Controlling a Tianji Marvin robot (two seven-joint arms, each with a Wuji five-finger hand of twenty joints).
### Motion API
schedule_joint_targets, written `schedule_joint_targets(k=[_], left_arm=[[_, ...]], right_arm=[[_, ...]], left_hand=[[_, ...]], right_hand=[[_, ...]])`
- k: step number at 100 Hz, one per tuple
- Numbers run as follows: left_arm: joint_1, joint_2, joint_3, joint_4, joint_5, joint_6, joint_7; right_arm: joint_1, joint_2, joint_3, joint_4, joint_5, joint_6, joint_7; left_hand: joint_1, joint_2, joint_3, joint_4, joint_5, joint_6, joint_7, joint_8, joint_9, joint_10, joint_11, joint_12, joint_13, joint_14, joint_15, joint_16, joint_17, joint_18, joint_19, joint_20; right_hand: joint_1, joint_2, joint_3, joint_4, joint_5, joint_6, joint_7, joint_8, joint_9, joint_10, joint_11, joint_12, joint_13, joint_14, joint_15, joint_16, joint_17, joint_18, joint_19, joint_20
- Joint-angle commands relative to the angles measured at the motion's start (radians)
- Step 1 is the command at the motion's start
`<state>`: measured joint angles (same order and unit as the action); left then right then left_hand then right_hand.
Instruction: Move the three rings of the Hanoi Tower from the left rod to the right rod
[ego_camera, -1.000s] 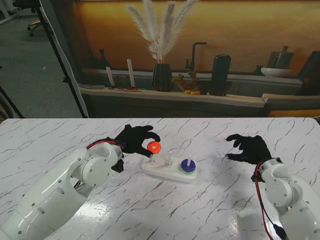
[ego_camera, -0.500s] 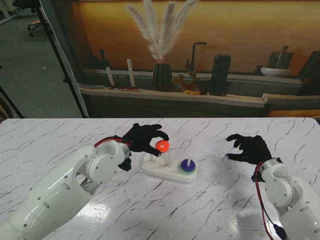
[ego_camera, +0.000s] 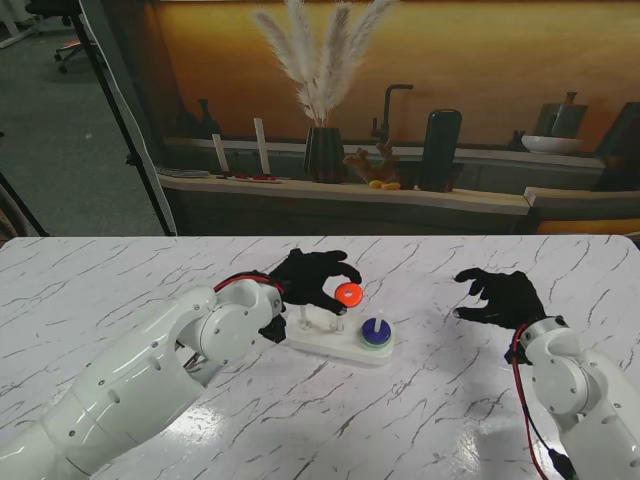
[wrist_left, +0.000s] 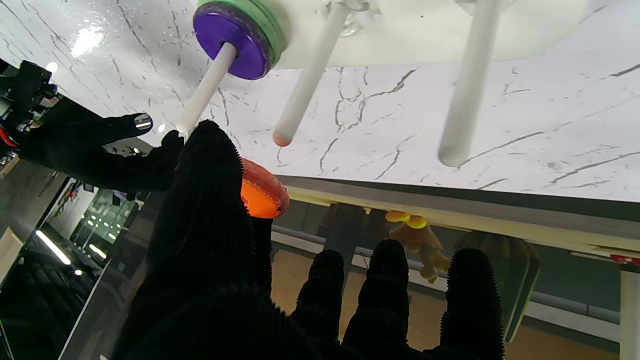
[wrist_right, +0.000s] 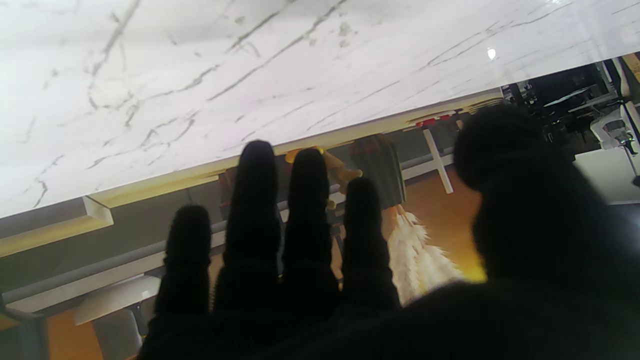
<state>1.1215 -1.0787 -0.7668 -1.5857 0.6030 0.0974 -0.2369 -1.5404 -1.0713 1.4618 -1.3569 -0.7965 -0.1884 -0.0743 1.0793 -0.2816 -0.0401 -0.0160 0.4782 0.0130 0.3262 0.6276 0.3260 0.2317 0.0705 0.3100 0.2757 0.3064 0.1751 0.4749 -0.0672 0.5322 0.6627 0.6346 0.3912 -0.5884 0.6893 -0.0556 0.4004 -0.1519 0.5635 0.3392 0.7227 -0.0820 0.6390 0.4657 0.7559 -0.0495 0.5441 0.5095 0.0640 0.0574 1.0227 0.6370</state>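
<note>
Stand view: the left hand (ego_camera: 312, 280) pinches the orange ring (ego_camera: 348, 294) above the middle rod, carrying it rightward from over the left rod a second ago. The right rod (ego_camera: 376, 325) already holds the purple ring (ego_camera: 376, 334) on green.

Left wrist view: the fingers (wrist_left: 210, 200) grip it; next, I judge, align and lower.

Right wrist view: the right hand (wrist_right: 320, 280) hovers, spread, empty, above the desk (wrist_right: 200, 65).

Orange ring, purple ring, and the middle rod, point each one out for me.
orange ring (ego_camera: 348, 294), stand view, on its front face, held in the left hand.
purple ring (wrist_left: 235, 39), left wrist view, on its flat top face.
middle rod (wrist_left: 307, 80), left wrist view, halfway along its bare shaft.
</note>
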Motion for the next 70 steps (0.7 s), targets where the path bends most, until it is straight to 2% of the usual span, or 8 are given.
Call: schedule_joint_targets(k=[1,70], left_arm=[[-0.011,-0.017,0.013,0.006,-0.009,-0.013,-0.009],[-0.066,-0.050,0.111,0.056,-0.078,0.003,0.036]], right_arm=[[-0.007,-0.006,-0.003,0.003,0.001,0.001,0.000],[-0.013,-0.005,0.006,0.005,-0.002,-0.001,-0.002]], left_hand=[[0.048,0.039,0.034,0.000,0.082,-0.047,0.103,0.035,0.014,-0.002,0.003,0.020,0.015,0.013,0.008,0.011,-0.003,0.035,0.034,0.010],[0.049,0.039,0.034,0.000,0.082,-0.046,0.105,0.034,0.016,-0.001,0.004,0.021,0.018,0.008,0.009,0.013,-0.005,0.036,0.032,0.010]], right_hand=[[-0.005,0.007,-0.012,0.017,0.018,-0.026,0.009,0.002,0.025,-0.021,0.017,0.014,0.012,-0.007,0.016,0.015,-0.011,0.324,0.009,-0.002],[-0.005,0.007,-0.012,0.016,0.019,-0.026,0.010,0.002,0.026,-0.021,0.017,0.014,0.011,-0.008,0.016,0.015,-0.011,0.323,0.009,-0.002]])
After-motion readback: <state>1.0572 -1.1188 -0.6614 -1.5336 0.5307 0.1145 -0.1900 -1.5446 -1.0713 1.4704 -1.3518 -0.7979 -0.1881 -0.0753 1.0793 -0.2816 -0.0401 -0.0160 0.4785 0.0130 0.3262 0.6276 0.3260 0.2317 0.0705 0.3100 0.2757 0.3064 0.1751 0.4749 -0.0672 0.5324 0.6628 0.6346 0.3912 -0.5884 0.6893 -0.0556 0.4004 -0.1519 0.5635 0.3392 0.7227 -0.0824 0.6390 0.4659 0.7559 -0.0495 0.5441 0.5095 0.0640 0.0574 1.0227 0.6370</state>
